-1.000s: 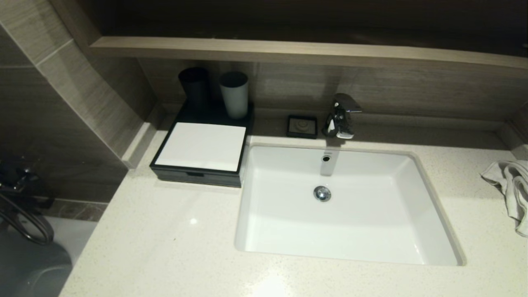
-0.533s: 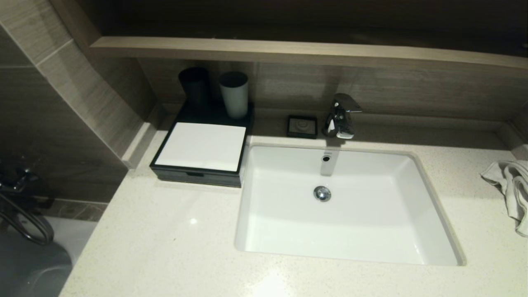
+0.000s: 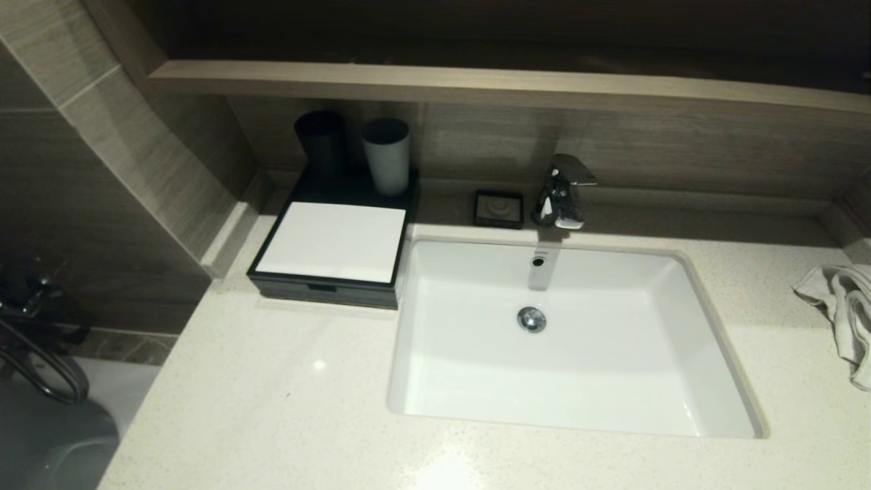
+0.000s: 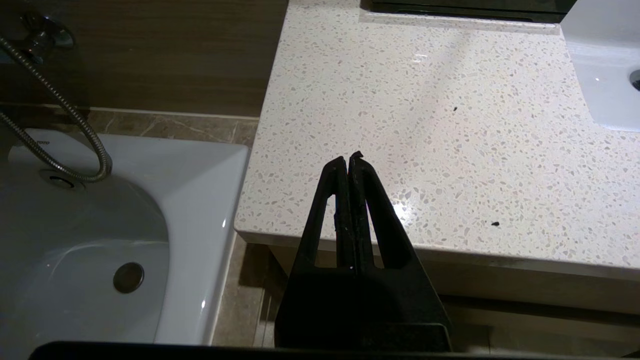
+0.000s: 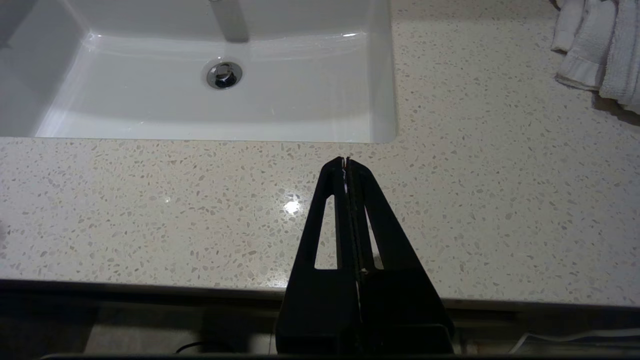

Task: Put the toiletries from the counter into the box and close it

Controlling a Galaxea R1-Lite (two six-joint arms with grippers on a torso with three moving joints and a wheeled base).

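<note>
No packets show on the table (image 3: 272, 408) in any view. The box (image 3: 331, 248) sits at the back left of the table, next to the left edge of the sink (image 3: 571, 340), and its drawer front is shut, so the job looks done or close to it.

The box looks stiff and light, with a smooth white top. The best place to take hold is likely the small notch in the middle of the drawer front; the top would be too slippery. If packets are inside, they would be soft and thin, easy to crush.

Two cups (image 3: 386, 156) stand on the back of the box. A towel (image 3: 844, 313) lies at the right edge.

The left claw (image 4: 348, 159) is clenched on nothing, over the front left corner. The right claw (image 5: 346, 162) is clenched on nothing too, near the front edge before the sink.
</note>
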